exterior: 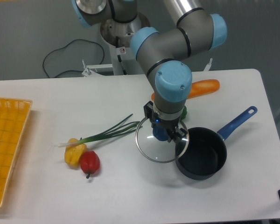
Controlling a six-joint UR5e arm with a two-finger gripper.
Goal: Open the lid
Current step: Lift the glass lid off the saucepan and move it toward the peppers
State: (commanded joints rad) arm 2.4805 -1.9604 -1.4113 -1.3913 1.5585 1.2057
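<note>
The round glass lid (pixel 151 145) with its metal rim hangs just left of the dark blue saucepan (pixel 201 159), its right edge still overlapping the pan's rim. My gripper (pixel 162 134) points down over the lid's middle and is shut on the lid's blue knob (pixel 161 135). The saucepan stands uncovered, its dark inside showing, and its long blue handle (pixel 237 122) points to the upper right.
A carrot (pixel 200 87) lies behind the arm. Green onions (pixel 109 130), a yellow pepper (pixel 74 152) and a red pepper (pixel 89 162) lie to the left. A yellow basket (pixel 7 149) sits at the table's left edge.
</note>
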